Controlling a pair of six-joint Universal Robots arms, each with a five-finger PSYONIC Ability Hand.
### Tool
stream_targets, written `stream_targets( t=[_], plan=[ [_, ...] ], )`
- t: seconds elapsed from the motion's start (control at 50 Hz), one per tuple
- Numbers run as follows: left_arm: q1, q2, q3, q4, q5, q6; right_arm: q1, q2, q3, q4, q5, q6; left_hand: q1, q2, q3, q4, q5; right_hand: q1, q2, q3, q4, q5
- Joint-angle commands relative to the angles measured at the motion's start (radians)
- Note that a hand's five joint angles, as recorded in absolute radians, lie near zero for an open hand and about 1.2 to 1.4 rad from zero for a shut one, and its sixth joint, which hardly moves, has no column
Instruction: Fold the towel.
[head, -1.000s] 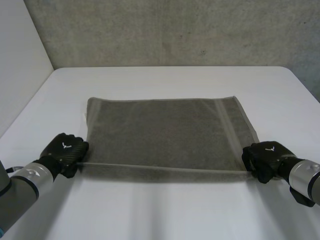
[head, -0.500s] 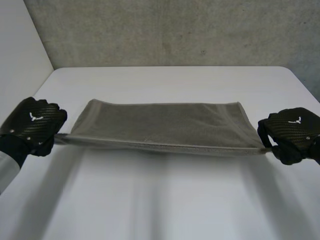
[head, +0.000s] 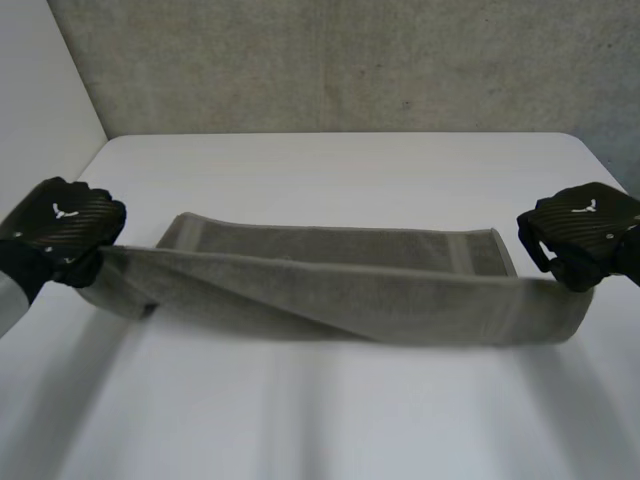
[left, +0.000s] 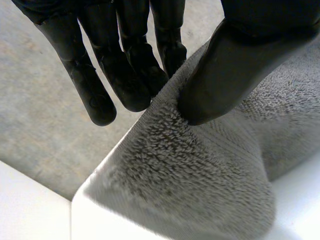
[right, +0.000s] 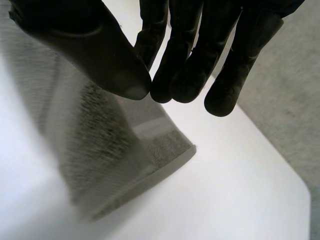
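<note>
I noted the grey terry-cloth towel (head: 340, 300) slung low above the white table (head: 330, 420). Its near edge was lifted and its far edge lay flat on the table top. The lifted edge sloped down to the right, so I judged the left hand alone carried the load.

The black left hand (head: 60, 235) was above the table's left side at the near-left corner. Its thumb pressed the pile against straight fingers, a pinch.

The black right hand (head: 585, 240) was above the table's right side at the near-right corner. Thumb tip met fingertips with no cloth between them, which I read as an empty pinch.

I judged the hands had been spread wide to keep the edge square for carrying over to the far edge. The first fold was not yet laid.
</note>
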Motion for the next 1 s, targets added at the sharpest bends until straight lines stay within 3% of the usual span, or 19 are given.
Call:
stream_targets(
  t=[0.02,0.16,0.24,0.3,0.42,0.46,0.56,0.74,0.78,0.86,1.0],
  plan=[
    [-0.081,-0.276,0.169,0.056,-0.014,0.001,0.037,0.254,-0.149,-0.050,0.057,0.004,0.146,0.040,0.059,0.040,0.116,0.070,0.069,0.055,0.061,0.049],
    [-0.121,-0.507,0.388,0.057,-0.027,-0.002,0.140,0.414,-0.337,-0.110,0.192,0.005,0.146,0.040,0.059,0.040,0.116,0.070,0.069,0.055,0.061,0.049],
    [-0.159,-0.645,0.557,0.053,-0.089,-0.003,0.163,0.516,-0.462,-0.162,0.247,0.002,0.146,0.040,0.059,0.040,0.116,0.070,0.069,0.055,0.061,0.049],
    [-0.184,-0.703,0.645,0.034,-0.149,-0.003,0.196,0.561,-0.527,-0.157,0.266,0.005,0.146,0.040,0.059,0.040,0.116,0.070,0.069,0.055,0.061,0.049],
    [-0.210,-0.725,0.682,-0.015,-0.180,0.000,0.223,0.556,-0.526,-0.145,0.270,0.013,0.146,0.040,0.059,0.040,0.116,0.045,0.044,0.030,0.035,0.024],
    [-0.221,-0.717,0.667,-0.030,-0.180,0.000,0.224,0.511,-0.471,-0.093,0.267,0.015,0.146,0.040,0.059,0.040,0.116,-0.642,-0.644,-0.657,-0.652,-0.664],
    [-0.233,-0.685,0.613,-0.033,-0.177,0.000,0.221,0.411,-0.368,-0.004,0.252,0.018,0.146,0.040,0.059,0.040,0.116,-0.847,-0.848,-0.862,-0.856,-0.868],
    [-0.233,-0.616,0.516,-0.029,-0.175,-0.002,0.212,0.210,-0.135,0.036,0.203,0.165,0.146,0.040,0.059,0.040,0.116,-0.854,-0.855,-0.869,-0.863,-0.875],
    [-0.233,-0.601,0.489,-0.019,-0.175,-0.002,0.210,0.119,-0.005,0.024,0.123,0.196,0.146,0.040,0.059,0.040,0.116,-0.851,-0.852,-0.866,-0.860,-0.872],
    [-0.233,-0.596,0.472,-0.018,-0.175,-0.002,0.209,0.053,0.120,0.005,0.045,0.193,0.146,0.040,0.059,0.040,0.116,-0.842,-0.843,-0.857,-0.851,-0.863],
    [-0.235,-0.594,0.452,-0.018,-0.177,-0.003,0.209,-0.082,0.351,-0.168,0.009,0.179,0.146,0.040,0.059,0.040,0.116,-0.798,-0.799,-0.813,-0.807,-0.819]
  ],
)
